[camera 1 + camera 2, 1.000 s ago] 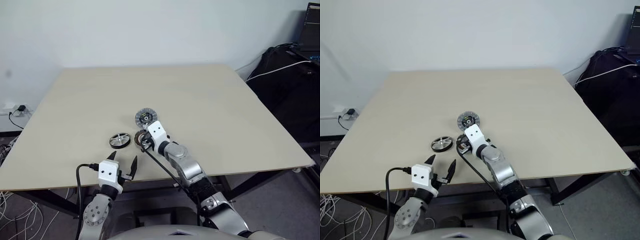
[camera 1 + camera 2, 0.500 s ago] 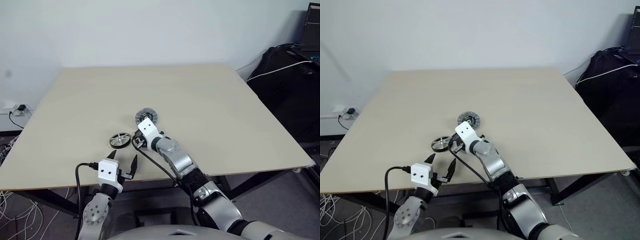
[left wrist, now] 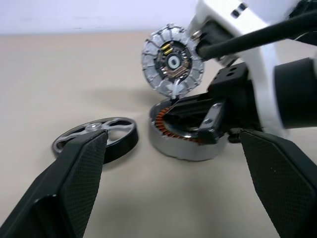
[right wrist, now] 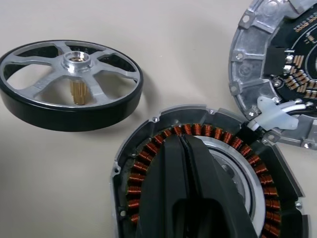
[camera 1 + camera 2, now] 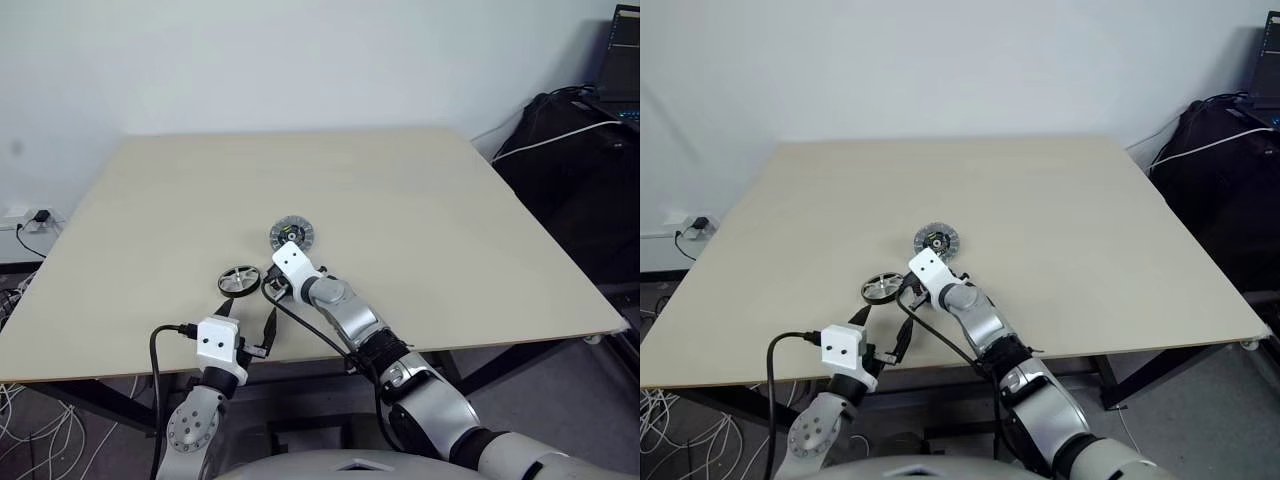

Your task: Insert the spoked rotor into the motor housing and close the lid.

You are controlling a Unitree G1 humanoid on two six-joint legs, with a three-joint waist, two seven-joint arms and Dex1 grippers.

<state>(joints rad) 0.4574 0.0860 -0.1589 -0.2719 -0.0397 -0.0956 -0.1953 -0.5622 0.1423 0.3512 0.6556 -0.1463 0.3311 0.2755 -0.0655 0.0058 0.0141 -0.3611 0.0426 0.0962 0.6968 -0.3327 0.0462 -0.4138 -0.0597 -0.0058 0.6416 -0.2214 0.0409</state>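
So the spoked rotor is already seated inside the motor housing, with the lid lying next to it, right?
Not seated: the right wrist view shows the spoked rotor lying on the table beside the motor housing, whose windings are still exposed. The lid does lie next to the housing.

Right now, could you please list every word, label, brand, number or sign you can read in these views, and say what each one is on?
No readable text: the spoked rotor, the motor housing and the lid carry no legible words, numbers or brand marks.
Lid's circuit board: small parts, any printing too small to read.
The laptop screen at the far right: content too small to read.
The table: no label or sign.
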